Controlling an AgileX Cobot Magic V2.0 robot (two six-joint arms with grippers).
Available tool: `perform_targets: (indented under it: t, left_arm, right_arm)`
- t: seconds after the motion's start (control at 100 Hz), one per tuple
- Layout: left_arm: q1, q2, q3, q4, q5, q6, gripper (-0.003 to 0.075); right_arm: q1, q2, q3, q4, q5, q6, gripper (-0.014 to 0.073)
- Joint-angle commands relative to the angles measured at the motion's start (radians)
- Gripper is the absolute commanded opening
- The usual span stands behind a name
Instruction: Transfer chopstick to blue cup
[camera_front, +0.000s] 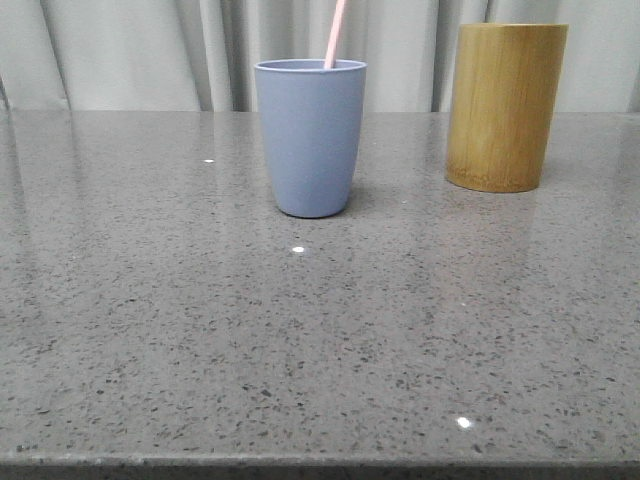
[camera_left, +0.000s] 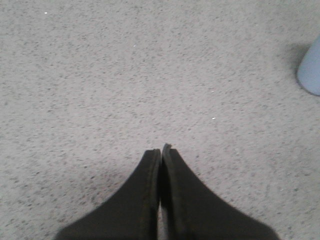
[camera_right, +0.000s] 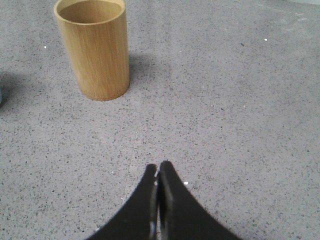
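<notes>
The blue cup (camera_front: 310, 138) stands upright at the middle back of the grey stone table (camera_front: 300, 340). A pale pink chopstick (camera_front: 335, 33) stands in it, leaning right, its top out of view. The cup's edge also shows in the left wrist view (camera_left: 311, 71). My left gripper (camera_left: 161, 149) is shut and empty above bare table, apart from the cup. My right gripper (camera_right: 158, 166) is shut and empty above bare table, well short of the bamboo cylinder. Neither gripper shows in the front view.
A taller yellow-brown bamboo cylinder (camera_front: 506, 106) stands upright at the back right; in the right wrist view (camera_right: 93, 47) its inside looks empty. Pale curtains (camera_front: 150, 50) hang behind the table. The table's front edge (camera_front: 320, 464) runs along the bottom.
</notes>
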Motion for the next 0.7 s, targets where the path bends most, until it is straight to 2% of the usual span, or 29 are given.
perform_targets:
  t: [0.0,0.1,0.27,0.39,0.47,0.57,0.65,0.69]
  left_arm:
    - [-0.017,-0.055,0.003,0.036,-0.089,-0.002,-0.0019]
    - [-0.017,-0.156,0.088,0.062,-0.208,-0.002,-0.0019]
    - [-0.017,-0.388,0.352,0.074,-0.599,-0.002,-0.0019]
    - [-0.017,-0.564,0.554,0.076,-0.791,-0.002,-0.0019]
    - [-0.015,-0.679,0.664,0.086,-0.835,-0.002,-0.0019]
    - [-0.015,-0.814,0.768,0.086,-0.829,-0.002,-0.0019]
    - [-0.013,-0.792,0.823,0.093,-0.862,-0.004,-0.0019]
    - [-0.009,-0.792,0.822,0.101,-0.81,-0.004,-0.0019]
  right_arm:
    - [-0.004,0.0,-0.023,-0.019,-0.07,0.001,-0.0067]
    - [-0.004,0.0,-0.023,-0.019,-0.07,0.001,-0.0067]
    - [-0.004,0.0,-0.023,-0.019,-0.07,0.001,-0.0067]
    - [-0.004,0.0,-0.023,-0.019,-0.07,0.001,-0.0067]
    - [-0.004,0.0,-0.023,-0.019,-0.07,0.001,-0.0067]
    - [-0.004,0.0,-0.023,-0.019,-0.07,0.001,-0.0067]
    - [-0.004,0.001,-0.023,-0.019,-0.068,0.001,-0.0067]
    - [-0.004,0.001,-0.023,-0.019,-0.069,0.001,-0.0067]
